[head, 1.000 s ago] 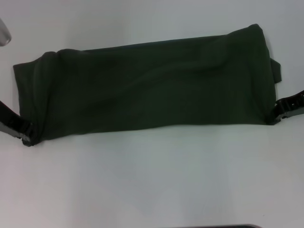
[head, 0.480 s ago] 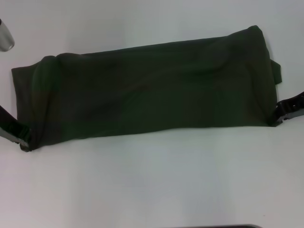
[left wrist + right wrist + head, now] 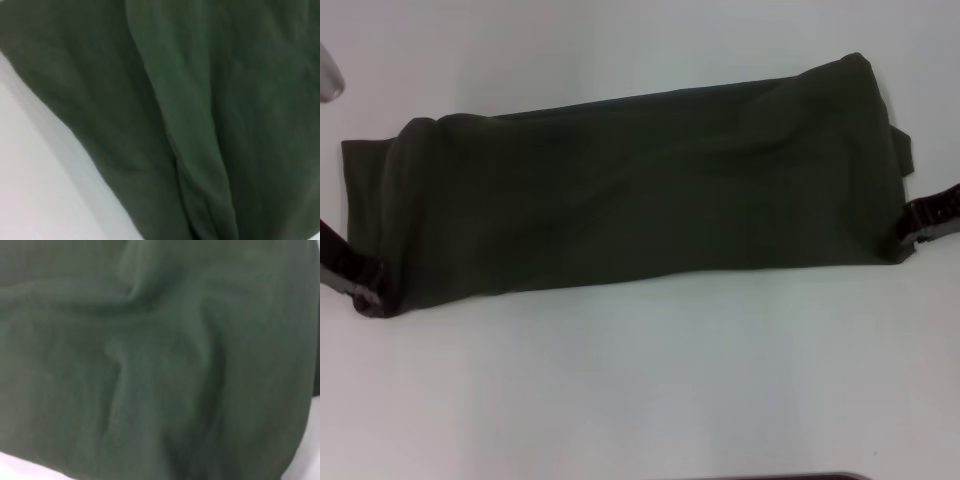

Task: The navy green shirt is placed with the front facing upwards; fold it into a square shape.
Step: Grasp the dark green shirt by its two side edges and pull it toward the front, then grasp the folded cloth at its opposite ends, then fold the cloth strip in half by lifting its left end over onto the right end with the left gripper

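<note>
You've got the shirt (image 3: 630,190) lying as a long folded band across the white table (image 3: 640,390), no lettering showing. Your left gripper (image 3: 370,295) sits at its near left corner, your right gripper (image 3: 910,232) at its near right corner, both touching cloth. Whether either is clamped on it, you can't tell. Both wrist views are filled with green fabric.

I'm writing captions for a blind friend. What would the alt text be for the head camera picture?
A dark green shirt, folded into a long band, lies across a white table. The robot's left tool is at the band's near left corner and its right tool at the near right corner. No lettering shows on the cloth.
</note>
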Tool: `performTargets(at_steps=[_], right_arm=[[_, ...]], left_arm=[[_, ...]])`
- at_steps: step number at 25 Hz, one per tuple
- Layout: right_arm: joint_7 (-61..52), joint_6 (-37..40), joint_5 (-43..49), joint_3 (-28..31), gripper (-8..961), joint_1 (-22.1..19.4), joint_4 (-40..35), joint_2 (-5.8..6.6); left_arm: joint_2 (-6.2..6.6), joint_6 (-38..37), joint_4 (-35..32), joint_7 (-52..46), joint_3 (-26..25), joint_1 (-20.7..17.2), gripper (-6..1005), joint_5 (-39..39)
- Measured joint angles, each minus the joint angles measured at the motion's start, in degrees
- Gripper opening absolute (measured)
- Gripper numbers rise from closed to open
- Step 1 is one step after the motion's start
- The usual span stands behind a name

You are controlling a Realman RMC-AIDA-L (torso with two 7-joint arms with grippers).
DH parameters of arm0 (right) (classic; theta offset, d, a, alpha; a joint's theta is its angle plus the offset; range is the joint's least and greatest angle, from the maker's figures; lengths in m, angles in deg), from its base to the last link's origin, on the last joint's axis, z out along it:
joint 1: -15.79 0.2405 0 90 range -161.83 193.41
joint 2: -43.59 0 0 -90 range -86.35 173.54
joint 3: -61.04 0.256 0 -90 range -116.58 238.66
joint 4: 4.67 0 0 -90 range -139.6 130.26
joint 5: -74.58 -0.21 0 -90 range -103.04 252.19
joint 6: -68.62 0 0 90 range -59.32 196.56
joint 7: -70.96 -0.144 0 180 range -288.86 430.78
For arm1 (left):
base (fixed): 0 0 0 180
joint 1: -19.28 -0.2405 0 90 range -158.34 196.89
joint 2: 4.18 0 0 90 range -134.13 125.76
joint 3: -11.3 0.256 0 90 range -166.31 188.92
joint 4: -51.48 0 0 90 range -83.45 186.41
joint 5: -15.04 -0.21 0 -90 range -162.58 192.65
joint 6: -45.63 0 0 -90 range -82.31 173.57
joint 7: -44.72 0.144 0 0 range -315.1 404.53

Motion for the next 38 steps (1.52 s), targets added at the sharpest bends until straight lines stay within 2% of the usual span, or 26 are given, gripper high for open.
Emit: performTargets(at_steps=[6,9,14,17,20,24,26,29,34,38], right_arm=[[0.07,0.46,-1.19,0.50,225,0.11,-0.44,0.62],[-0.67,1.71,-1.27,0.75,294,0.13,-2.47,0.98],[-2.41,5.15,-0.13,1.05,407,-0.58,-10.39,1.40],[-2.35,6.54,-1.24,3.21,472,-1.04,-13.40,1.82],[-0.38,8.58,-6.01,3.90,534,-1.27,-13.08,1.97],[2.39,9.49,-13.92,4.54,535,-1.76,-12.37,1.31],[4.87,9.57,-19.23,5.63,535,-2.71,-11.44,0.73],[12.84,9.33,-28.25,7.62,527,-5.74,-9.12,-0.59],[28.19,8.76,-37.15,9.05,520,-10.72,-5.42,-2.37],[32.94,6.63,-38.02,10.23,520,-12.87,-5.18,-2.98]], left_arm=[[0.11,-0.64,-3.45,-0.83,0.15,0.00,113,0.00],[0.56,-1.07,-4.06,-1.19,0.24,0.66,222,0.00],[1.88,-2.44,-7.07,-2.27,0.42,1.11,426,0.00],[2.30,-2.68,-10.21,-2.19,-1.39,1.08,568,0.00],[2.36,-2.68,-12.07,-1.56,-3.62,1.01,659,0.12],[1.77,-2.80,-12.01,1.19,-9.31,1.83,657,1.09],[0.74,-3.54,-11.80,4.55,-15.58,1.92,655,3.00],[-0.10,-4.23,-10.10,10.12,-23.84,0.10,654,7.65],[0.58,-4.68,-2.26,22.53,-33.09,-5.62,651,21.47],[1.64,-2.17,2.29,26.09,-34.84,-8.42,648,26.85]])
